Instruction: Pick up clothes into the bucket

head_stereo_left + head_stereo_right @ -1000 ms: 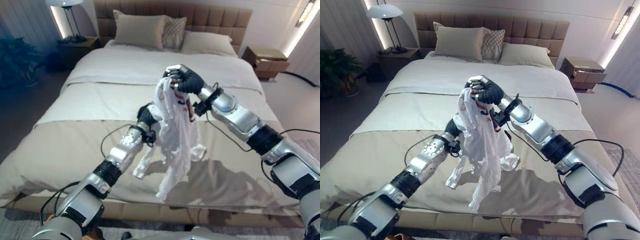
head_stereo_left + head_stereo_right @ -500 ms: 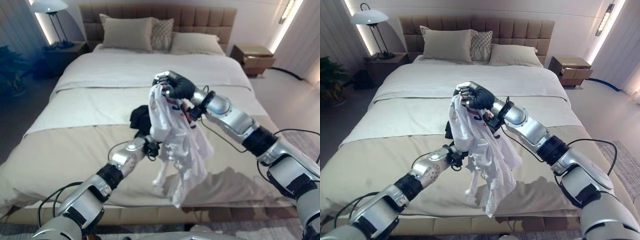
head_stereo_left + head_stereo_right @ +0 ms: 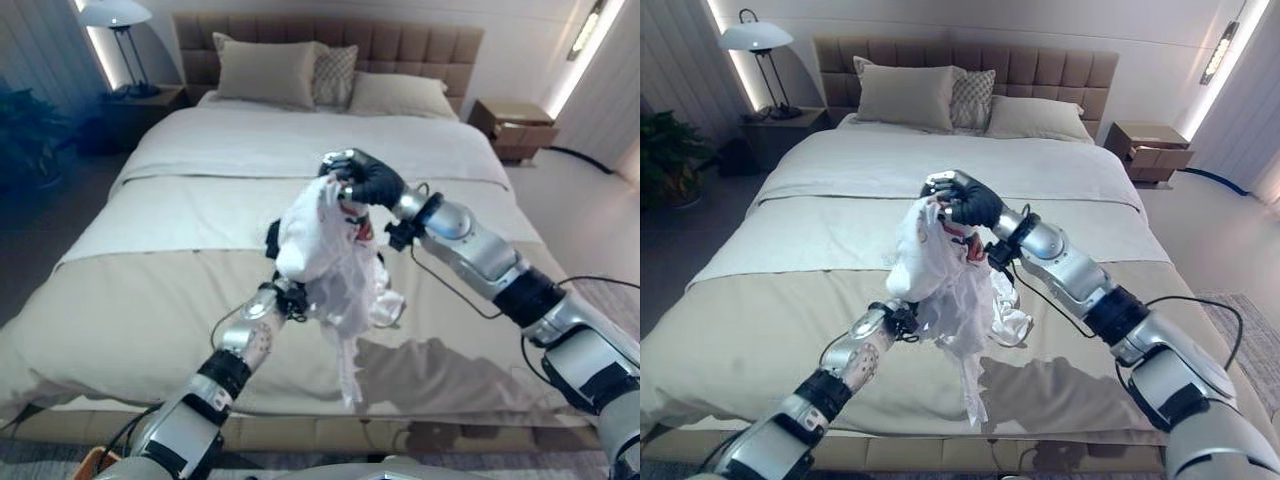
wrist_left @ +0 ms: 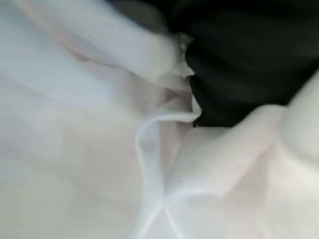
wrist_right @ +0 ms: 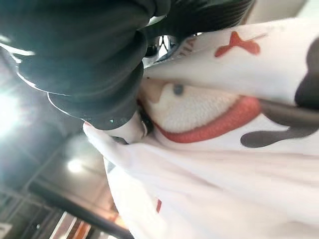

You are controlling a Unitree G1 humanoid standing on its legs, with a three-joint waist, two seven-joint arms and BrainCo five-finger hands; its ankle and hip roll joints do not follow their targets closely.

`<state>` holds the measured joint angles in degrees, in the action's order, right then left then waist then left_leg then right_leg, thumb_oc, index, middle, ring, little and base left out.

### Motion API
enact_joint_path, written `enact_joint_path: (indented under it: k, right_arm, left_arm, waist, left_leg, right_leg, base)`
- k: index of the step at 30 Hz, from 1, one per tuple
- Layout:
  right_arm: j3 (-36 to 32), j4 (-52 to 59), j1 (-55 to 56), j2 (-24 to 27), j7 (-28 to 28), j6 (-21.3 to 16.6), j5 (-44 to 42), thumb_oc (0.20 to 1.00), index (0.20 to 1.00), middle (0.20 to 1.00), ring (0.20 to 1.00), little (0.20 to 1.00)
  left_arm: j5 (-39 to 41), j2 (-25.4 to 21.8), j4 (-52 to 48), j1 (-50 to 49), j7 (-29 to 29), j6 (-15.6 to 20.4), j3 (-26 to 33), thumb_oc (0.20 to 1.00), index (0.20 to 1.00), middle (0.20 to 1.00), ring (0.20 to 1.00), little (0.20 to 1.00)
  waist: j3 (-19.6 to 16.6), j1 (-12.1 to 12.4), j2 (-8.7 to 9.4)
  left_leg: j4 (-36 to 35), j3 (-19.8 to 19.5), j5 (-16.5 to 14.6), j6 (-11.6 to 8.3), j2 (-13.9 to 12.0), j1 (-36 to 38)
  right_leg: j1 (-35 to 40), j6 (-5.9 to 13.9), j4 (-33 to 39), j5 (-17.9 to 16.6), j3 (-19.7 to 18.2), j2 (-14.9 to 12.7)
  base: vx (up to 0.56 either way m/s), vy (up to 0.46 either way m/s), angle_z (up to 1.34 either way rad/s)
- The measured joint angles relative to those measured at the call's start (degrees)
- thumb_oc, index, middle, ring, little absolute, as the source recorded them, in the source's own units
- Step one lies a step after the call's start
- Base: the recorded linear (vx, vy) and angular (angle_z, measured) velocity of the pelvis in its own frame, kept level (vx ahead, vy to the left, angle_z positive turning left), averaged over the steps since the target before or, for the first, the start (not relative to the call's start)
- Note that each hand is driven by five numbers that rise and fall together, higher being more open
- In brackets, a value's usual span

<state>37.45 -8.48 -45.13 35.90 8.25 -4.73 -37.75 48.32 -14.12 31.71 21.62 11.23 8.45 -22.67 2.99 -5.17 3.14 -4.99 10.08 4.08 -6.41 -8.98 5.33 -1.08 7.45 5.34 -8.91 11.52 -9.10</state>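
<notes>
fingers (image 3: 945,186) of right hand (image 3: 965,201) clutch white garment (image 3: 945,275) above bed (image 3: 770,300).

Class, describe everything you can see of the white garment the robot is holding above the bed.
The white garment is a soft, thin-looking cloth with red and dark print near its top. It hangs bunched and crumpled in the air above the beige bed cover, its lower end trailing to a narrow tail. The right hand grips its top, fingers curled round the cloth. The left hand sits against its lower left side, fingers hidden in the folds.
</notes>
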Motion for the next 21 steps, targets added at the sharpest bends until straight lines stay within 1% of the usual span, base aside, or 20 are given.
enact_joint_path:
  k: [3,4,5,7,8,11,12,13,14,15,16,17,18,19,21]
  right_arm:
    - [-1.1,0.3,2.3,0.8,0.0,0.0,-0.2,0.2,0.2,0.2,0.2,0.2]
    - [-2.0,0.8,3.6,0.9,0.1,0.0,-0.8,0.423,0.423,0.423,0.423,0.423]
    - [-3.3,1.6,5.2,0.7,0.1,0.0,-2.1,1.0,1.0,1.0,1.0,1.0]
    - [-5.8,2.8,8.0,0.5,0.1,-0.1,-2.5,1.0,1.0,1.0,1.0,1.0]
    - [-8.0,3.8,10.1,0.5,0.3,-0.1,-2.5,1.0,1.0,1.0,1.0,1.0]
    - [-10.1,4.1,12.8,0.9,0.7,-0.1,-2.5,1.0,1.0,1.0,1.0,1.0]
    - [-13.0,4.2,14.2,0.3,1.1,-0.2,-4.1,1.0,1.0,1.0,1.0,1.0]
    - [-14.8,4.1,15.0,0.3,1.3,-0.6,-4.6,1.0,1.0,1.0,1.0,1.0]
    - [-20.3,3.9,17.7,-0.1,1.2,-1.5,-4.7,1.0,1.0,1.0,1.0,1.0]
    - [-23.1,3.3,18.9,0.3,1.0,-1.7,-4.7,1.0,1.0,1.0,1.0,1.0]
    - [-25.1,2.9,20.0,0.3,1.1,-2.0,-4.4,1.0,1.0,1.0,1.0,1.0]
    - [-27.3,1.8,21.6,0.3,0.5,-2.4,-3.5,1.0,1.0,1.0,1.0,1.0]
    - [-28.1,0.9,22.0,0.3,0.2,-2.4,-2.8,1.0,1.0,1.0,1.0,1.0]
    - [-29.5,-0.6,23.1,0.2,-0.6,-2.6,0.0,1.0,1.0,1.0,1.0,1.0]
    - [-32.2,-2.3,26.4,-0.5,-2.0,-2.9,4.2,1.0,1.0,1.0,1.0,1.0]
  left_arm:
    - [0.2,0.0,-1.7,-2.6,-0.1,0.3,1.8,0.2,0.2,0.2,0.2,0.2]
    - [0.3,-0.1,-3.1,-3.7,0.0,0.3,2.4,0.2,0.2,0.2,0.2,0.2]
    - [0.8,0.0,-5.7,-5.7,0.0,0.3,3.9,0.2,0.2,0.2,0.2,0.2]
    - [2.6,0.3,-8.6,-8.7,0.1,0.7,6.8,0.2,0.2,0.2,0.2,0.2]
    - [3.2,0.2,-10.4,-11.2,0.5,0.7,9.9,0.2,0.2,0.2,0.2,0.2]
    - [4.6,-0.2,-12.6,-14.0,0.8,1.3,13.6,0.2,0.2,0.2,0.2,0.2]
    - [4.8,-0.3,-12.7,-15.8,0.5,1.7,17.4,0.2,0.2,0.2,0.2,0.2]
    - [4.8,-0.7,-12.8,-16.8,0.2,2.2,18.9,0.2,0.2,0.2,0.2,0.2]
    - [4.7,-2.0,-13.4,-19.3,-0.1,2.7,22.3,0.2,0.2,0.2,0.2,0.2]
    - [4.6,-3.1,-13.5,-21.0,-0.6,3.6,24.6,0.2,0.2,0.2,0.2,0.2]
    - [3.8,-4.1,-14.1,-22.4,-0.8,3.7,25.9,0.2,0.2,0.2,0.2,0.2]
    - [2.3,-4.9,-14.9,-24.3,-1.2,4.8,27.7,0.2,0.2,0.2,0.2,0.2]
    - [1.7,-5.0,-15.0,-25.0,-1.3,5.2,28.7,0.2,0.2,0.2,0.2,0.2]
    - [0.5,-4.8,-15.4,-26.2,-1.8,5.8,30.4,0.2,0.2,0.2,0.2,0.2]
    - [-2.1,-3.8,-17.1,-27.9,-2.7,6.8,31.4,0.2,0.2,0.2,0.2,0.2]
  waist:
    - [0.0,0.9,-0.02]
    - [0.0,1.5,-0.02]
    - [0.1,1.8,-0.04]
    - [0.1,1.9,-0.02]
    - [0.2,2.6,-0.14]
    - [0.3,3.2,-0.26]
    - [0.6,3.3,-0.4]
    - [0.7,3.3,-0.51]
    - [1.0,4.0,-0.44]
    - [1.1,4.6,-0.63]
    - [1.2,4.6,-0.64]
    - [1.3,4.8,-0.62]
    - [1.4,4.7,-0.66]
    - [1.7,5.8,-0.97]
    - [2.0,6.3,-1.11]
  left_leg:
    - [0.0,-0.1,0.0,0.01,0.0,0.0]
    - [0.0,-0.2,-0.2,-0.18,-0.1,-0.1]
    - [0.0,-0.5,-0.2,-0.24,-0.1,-0.3]
    - [0.0,-0.8,-0.3,-0.27,-0.1,-0.3]
    - [0.0,-0.9,-0.3,-0.2,-0.2,-0.3]
    - [-0.1,-1.1,-0.3,-0.19,-0.3,-0.3]
    - [0.0,-1.5,-0.4,-0.19,-0.3,-0.3]
    - [-0.1,-1.6,-0.4,-0.18,-0.4,-0.3]
    - [0.0,-1.9,-0.4,-0.18,-0.4,-0.4]
    - [-0.1,-2.1,-0.4,-0.17,-0.4,-0.8]
    - [0.0,-2.4,-0.4,-0.17,-0.4,-1.0]
    - [0.0,-2.7,-0.3,-0.17,-0.4,-1.0]
    - [0.0,-2.9,-0.3,-0.17,-0.4,-1.0]
    - [0.0,-3.5,-0.3,-0.16,-0.4,-1.1]
    - [0.0,-4.4,-0.3,-0.16,-0.4,-1.0]
  right_leg:
    - [0.0,-0.02,0.0,0.0,0.1,0.0]
    - [0.0,0.01,0.1,0.1,0.2,0.0]
    - [0.0,0.05,0.1,0.1,0.4,0.0]
    - [0.2,-0.02,0.1,0.3,0.7,0.0]
    - [0.3,0.09,0.1,0.4,0.8,0.0]
    - [0.5,0.03,0.1,0.4,1.1,0.0]
    - [0.8,0.14,0.1,0.6,1.5,0.0]
    - [0.9,0.22,0.1,0.7,1.6,0.0]
    - [0.9,0.15,0.1,0.8,1.8,0.0]
    - [0.7,0.14,0.1,0.8,2.0,0.0]
    - [0.7,0.12,0.1,0.8,2.4,0.0]
    - [0.9,0.08,0.1,0.9,2.7,0.0]
    - [1.0,0.01,0.1,1.0,2.9,0.0]
    - [1.3,0.09,0.1,1.1,3.4,-0.1]
    - [2.0,0.29,0.1,1.3,4.2,-0.1]
  base:
    - [0.0,-0.007,0.01]
    - [0.02,-0.011,0.05]
    - [0.03,-0.016,0.09]
    - [0.02,-0.013,0.1]
    - [0.01,-0.006,0.04]
    - [0.03,-0.012,0.07]
    - [0.01,-0.008,0.09]
    - [0.02,-0.013,0.12]
    - [0.01,-0.011,0.08]
    - [0.01,-0.018,0.12]
    - [0.02,-0.022,0.14]
    - [0.02,-0.025,0.14]
    - [0.02,-0.022,0.17]
    - [0.01,-0.013,0.17]
    - [0.0,-0.026,0.23]
